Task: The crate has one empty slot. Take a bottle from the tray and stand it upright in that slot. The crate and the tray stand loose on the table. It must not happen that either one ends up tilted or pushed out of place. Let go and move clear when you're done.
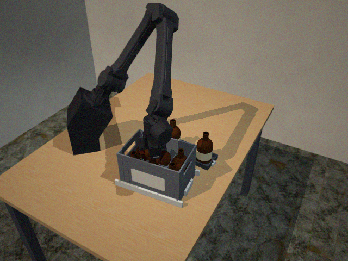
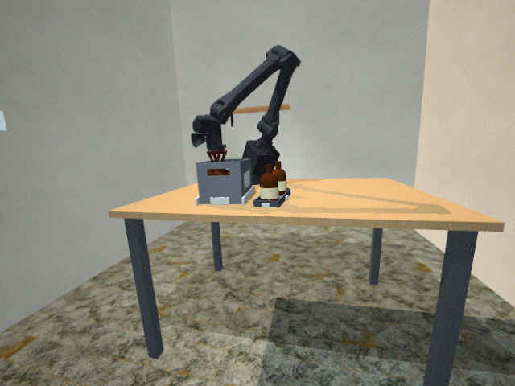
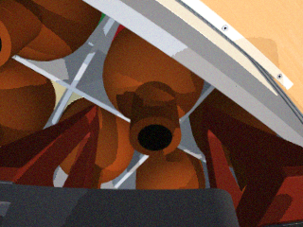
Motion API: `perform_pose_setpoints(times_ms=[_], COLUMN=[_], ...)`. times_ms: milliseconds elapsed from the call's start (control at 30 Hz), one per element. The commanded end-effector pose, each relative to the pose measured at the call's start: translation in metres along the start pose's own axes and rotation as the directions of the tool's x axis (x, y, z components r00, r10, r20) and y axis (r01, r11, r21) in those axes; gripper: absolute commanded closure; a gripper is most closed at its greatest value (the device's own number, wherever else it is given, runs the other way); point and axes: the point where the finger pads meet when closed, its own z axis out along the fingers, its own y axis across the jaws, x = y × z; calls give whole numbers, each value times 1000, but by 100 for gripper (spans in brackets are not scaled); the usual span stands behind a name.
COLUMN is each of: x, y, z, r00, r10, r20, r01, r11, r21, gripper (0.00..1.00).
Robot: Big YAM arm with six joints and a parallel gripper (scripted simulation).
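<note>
The grey crate [image 1: 126, 168] [image 2: 224, 186] [image 3: 189, 61] holds several brown bottles between thin dividers. My gripper [image 2: 216, 157] [image 3: 150, 114] points down into the crate with its red fingers apart. In the wrist view they stand on either side of the neck of a brown bottle [image 3: 151, 66], with gaps on both sides. That bottle stands in a crate compartment by the long wall and looks upright; its base is hidden. The dark tray [image 1: 202, 165] [image 2: 258, 203] holds two upright bottles with cream labels, a nearer one [image 1: 204, 147] [image 2: 269, 182] and another [image 1: 175, 131] [image 2: 282, 174].
White strips [image 1: 145, 191] [image 2: 219, 200] [image 3: 256, 52] lie on the table along the crate's base. Other bottle necks [image 1: 180, 152] [image 1: 172, 165] stand close around the fingers, below or near the crate's rim. The tray is beside the crate, near a table edge.
</note>
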Motion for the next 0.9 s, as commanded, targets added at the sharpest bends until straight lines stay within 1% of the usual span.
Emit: perform_pose_setpoints(times_ms=[0, 567, 667, 800, 867], x=[0, -1, -2, -10, -12], y=[3, 3, 4, 4, 6], z=[3, 1, -5, -18, -20], r00=[1000, 1000, 1000, 999, 999], r10=[4, 5, 11, 4, -4], r20=[2, 3, 7, 32, 35], r01=[-4, -5, -11, -4, 5], r11=[1000, 1000, 1000, 1000, 1000], r21=[0, -1, -1, -8, -9], gripper=[39, 39, 39, 39, 39])
